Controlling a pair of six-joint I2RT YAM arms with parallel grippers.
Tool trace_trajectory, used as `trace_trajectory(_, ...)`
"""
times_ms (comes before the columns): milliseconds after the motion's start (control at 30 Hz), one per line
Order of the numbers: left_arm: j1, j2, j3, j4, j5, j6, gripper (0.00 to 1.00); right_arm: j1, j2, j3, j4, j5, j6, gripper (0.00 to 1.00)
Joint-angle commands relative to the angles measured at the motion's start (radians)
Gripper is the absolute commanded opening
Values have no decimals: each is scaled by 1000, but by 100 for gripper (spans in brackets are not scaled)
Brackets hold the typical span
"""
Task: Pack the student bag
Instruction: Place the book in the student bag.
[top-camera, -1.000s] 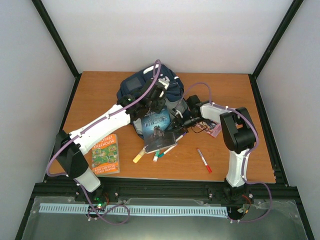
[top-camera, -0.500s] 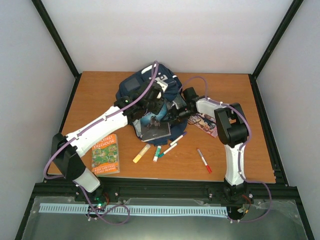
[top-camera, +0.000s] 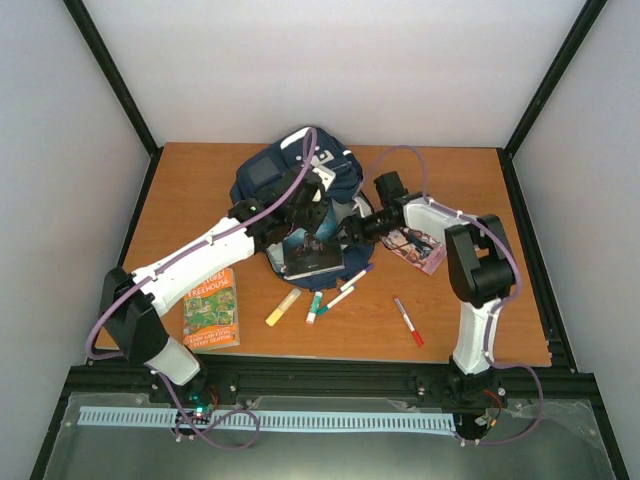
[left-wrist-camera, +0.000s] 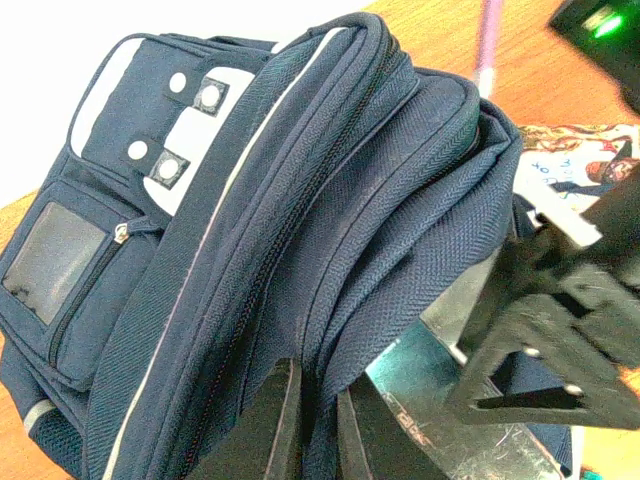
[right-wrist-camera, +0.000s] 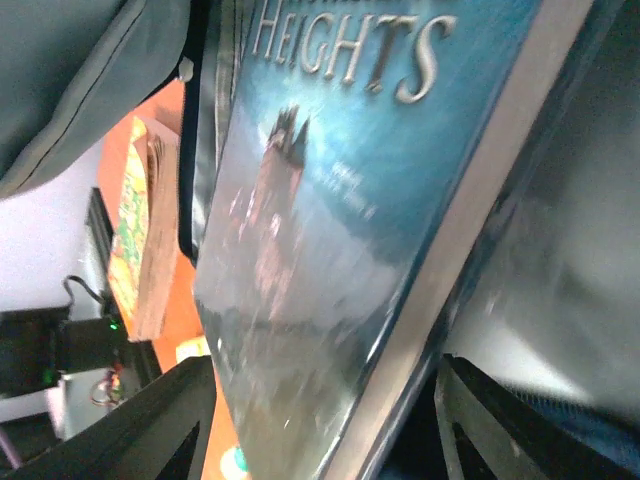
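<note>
Student bag (top-camera: 290, 175): mouth pinched open by left gripper (left-wrist-camera: 318, 420), dark book (top-camera: 312, 257) partly in (right gripper (right-wrist-camera: 322, 400) fingers spread apart), markers (top-camera: 281, 308) and green book (top-camera: 211, 307) outside it, unpacked.

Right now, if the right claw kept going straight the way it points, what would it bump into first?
Most likely the blue book: its cover fills the space just ahead of the right claw, with the student bag beyond it.
</note>
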Motion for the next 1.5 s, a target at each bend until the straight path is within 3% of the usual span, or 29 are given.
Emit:
trace_trajectory(0, -8, -66, -14, 115, -4, 7, 1, -1, -141, -88, -6, 137, -154, 62)
trace_trajectory(200, -8, -58, -8, 104, 29, -23, 1, 3, -311, -228, -29, 236, -297, 64)
trace_trajectory(467, -8, -68, 6, 80, 28, -51, 1, 139, -529, -402, 65, 533, -636, 49)
trace_trajectory(600, -8, -62, 18, 69, 50, -62, 1, 221, -585, -430, 109, 635, -775, 47)
trace_trajectory(800, -8, -65, 22, 68, 52, -73, 1, 376, -551, -434, 166, 810, -968, 48)
trace_trajectory(1033, -7, -69, 40, 29, 75, -79, 1, 506, -475, -458, 327, 984, -991, 45)
trace_trajectory(1467, -6, -76, 49, 13, 77, -80, 1, 542, -334, -431, 454, 1113, -1088, 33)
